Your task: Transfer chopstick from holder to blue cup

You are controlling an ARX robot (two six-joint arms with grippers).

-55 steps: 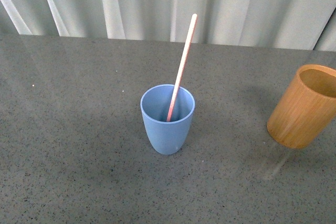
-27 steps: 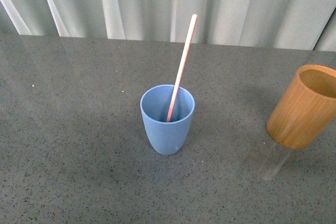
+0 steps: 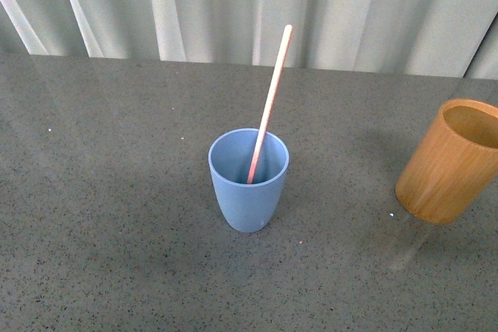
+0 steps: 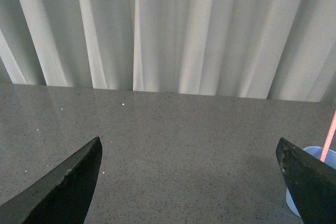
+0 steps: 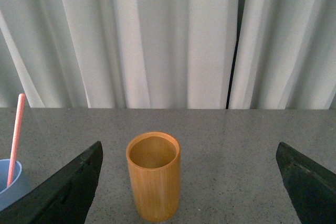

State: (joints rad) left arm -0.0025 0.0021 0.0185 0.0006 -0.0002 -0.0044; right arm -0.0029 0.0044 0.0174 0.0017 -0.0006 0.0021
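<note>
While neither arm shows in the front view, the blue cup [image 3: 248, 179] stands upright near the middle of the grey speckled table [image 3: 101, 192], and the single pink chopstick [image 3: 269, 103] is inside it. The stick's lower end rests down in the cup and its shaft leans against the far part of the rim, tilting up and slightly toward the robot's right, with the paler rounded tip well above the cup. The orange-brown wooden holder [image 3: 452, 161] stands apart from the cup on the robot's right, close to the edge of that view; its mouth is open and nothing sticks out of it.

From the right wrist camera the holder [image 5: 153, 176] stands upright on the table between the two dark fingers of the right gripper [image 5: 189, 182], which are spread wide and touch nothing; what can be seen of the holder's interior looks bare, though its bottom is in shadow. The blue cup [image 5: 9, 182] and chopstick [image 5: 16, 138] sit at the edge of that picture.

From the left wrist camera the left gripper [image 4: 191, 182] is likewise spread wide over bare tabletop, holding nothing, with the cup [image 4: 315, 153] and a sliver of the chopstick [image 4: 329, 139] just past one finger. White pleated curtains [image 3: 257, 5] hang behind the table.
</note>
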